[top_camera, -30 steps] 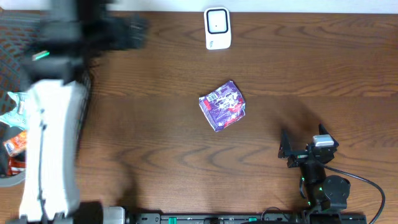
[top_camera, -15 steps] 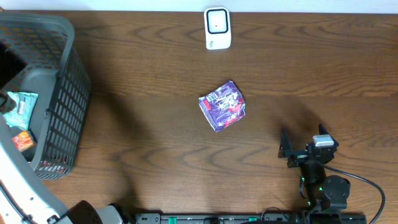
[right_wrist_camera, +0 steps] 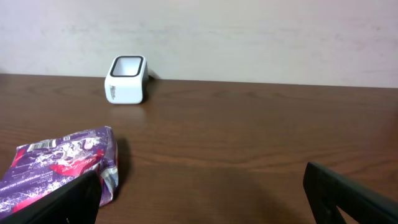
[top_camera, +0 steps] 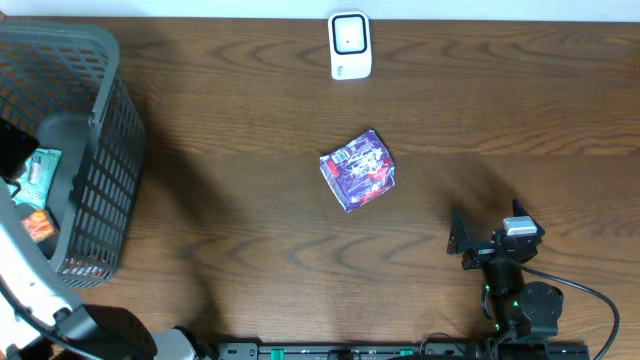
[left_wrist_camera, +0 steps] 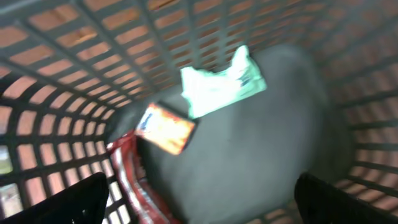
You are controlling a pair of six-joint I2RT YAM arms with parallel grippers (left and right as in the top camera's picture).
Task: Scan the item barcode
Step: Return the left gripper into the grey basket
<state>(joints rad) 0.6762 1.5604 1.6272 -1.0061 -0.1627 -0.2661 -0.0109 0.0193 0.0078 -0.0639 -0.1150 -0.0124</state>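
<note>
A purple snack packet (top_camera: 358, 168) lies flat in the middle of the table, with a white label on its upper left corner. It also shows at the lower left of the right wrist view as the purple packet (right_wrist_camera: 62, 165). The white barcode scanner (top_camera: 350, 45) stands at the far edge, window up; the right wrist also sees this scanner (right_wrist_camera: 127, 79). My right gripper (top_camera: 487, 232) rests open and empty to the packet's right. My left gripper (left_wrist_camera: 199, 202) hangs open inside the basket, holding nothing.
A dark mesh basket (top_camera: 100, 150) stands at the left edge. Inside it lie a green packet (left_wrist_camera: 221, 84), an orange packet (left_wrist_camera: 165, 127) and a red wrapper (left_wrist_camera: 127, 174). My white left arm (top_camera: 25, 275) crosses the bottom left corner.
The left arm has swung off the top of the basket toward the lower left corner, uncovering the basket. The packet and the right arm have not moved.
</note>
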